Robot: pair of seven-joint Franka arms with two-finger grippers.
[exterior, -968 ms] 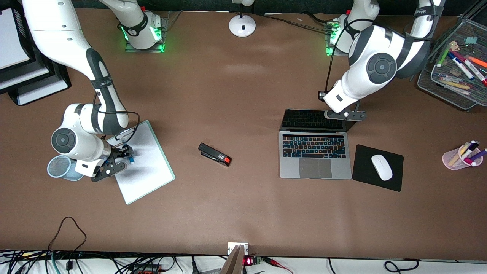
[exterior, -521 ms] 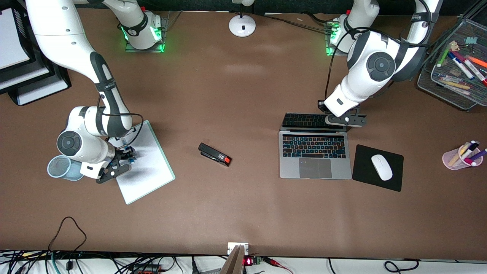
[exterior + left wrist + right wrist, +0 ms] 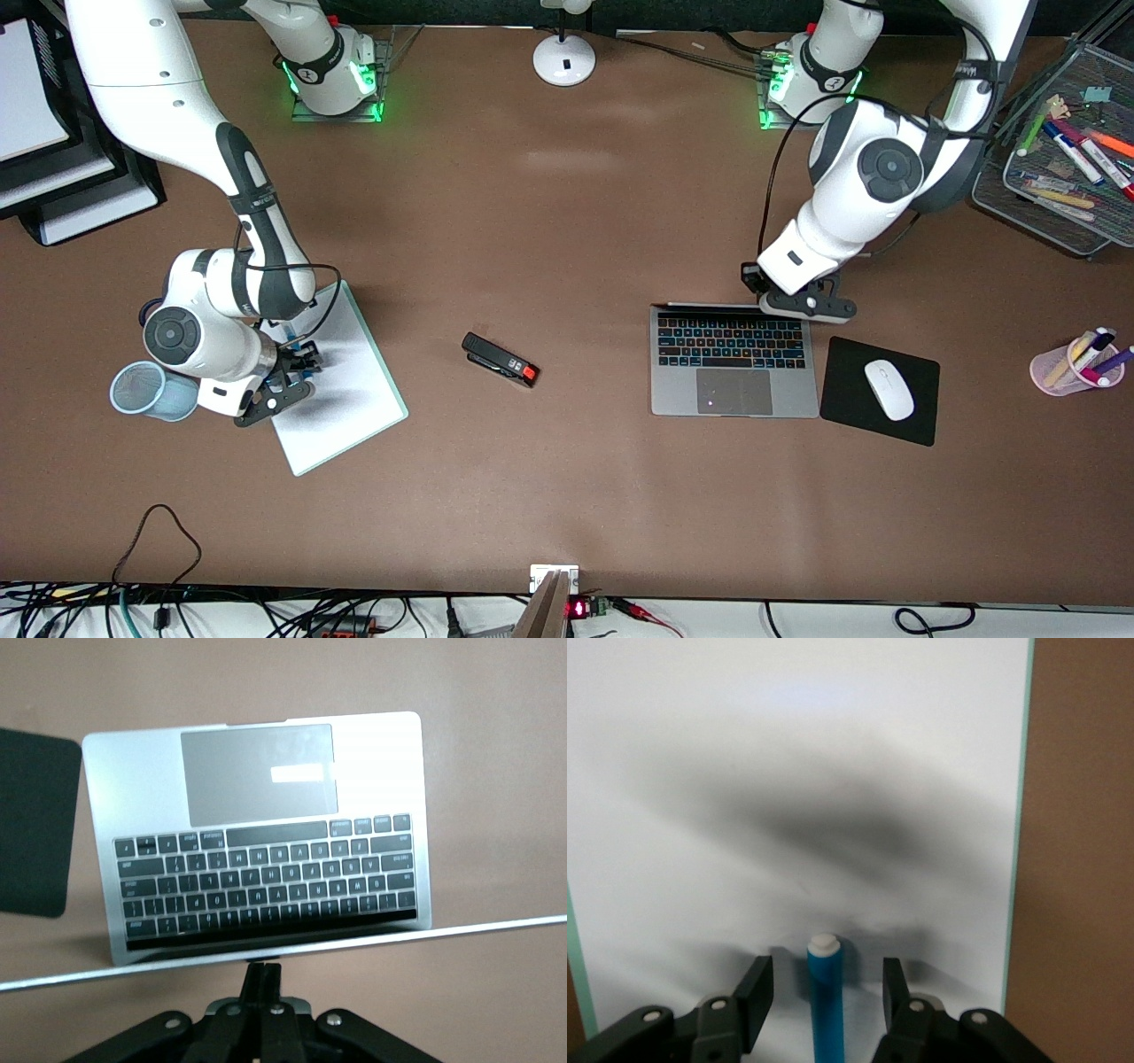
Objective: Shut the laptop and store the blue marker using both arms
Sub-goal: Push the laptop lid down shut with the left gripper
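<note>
The laptop (image 3: pixel 733 359) lies open near the left arm's end of the table, its lid about upright and showing as a thin line (image 3: pixel 709 306). My left gripper (image 3: pixel 802 306) is shut, with its tips against the lid's top edge. In the left wrist view the shut fingertips (image 3: pixel 263 971) touch the silver lid edge (image 3: pixel 399 936), with the keyboard base (image 3: pixel 266 877) under it. My right gripper (image 3: pixel 297 365) is low over the white board, open. In the right wrist view the blue marker (image 3: pixel 826 1001) lies on the board between the open fingers (image 3: pixel 757 988), and they do not touch it.
The white board (image 3: pixel 341 390) lies beside a blue mesh cup (image 3: pixel 146 390). A black stapler (image 3: pixel 500 360) lies mid-table. A white mouse (image 3: pixel 889 389) sits on a black mouse pad (image 3: pixel 850 412) beside the laptop. A pink cup (image 3: pixel 1054 370) and a mesh tray (image 3: pixel 1019 208) hold markers.
My left gripper has moved toward the front camera and pushed the lid from leaning back to about upright. My right gripper has shifted slightly over the board, still open around the marker.
</note>
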